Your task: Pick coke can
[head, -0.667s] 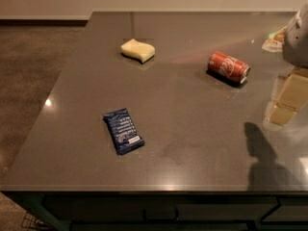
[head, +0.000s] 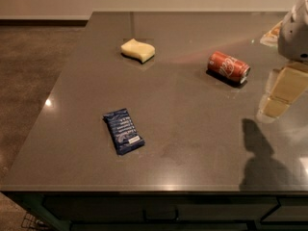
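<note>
The coke can is red-orange with white script and lies on its side on the dark grey table, at the back right. My gripper is beige and hangs below a white arm part at the right edge of the view. It is above the table, to the right of the can and a little nearer the front, not touching the can. Its shadow falls on the table in front of it.
A yellow sponge lies at the back middle of the table. A dark blue snack packet lies front left. The table's left and front edges drop off to a brown floor.
</note>
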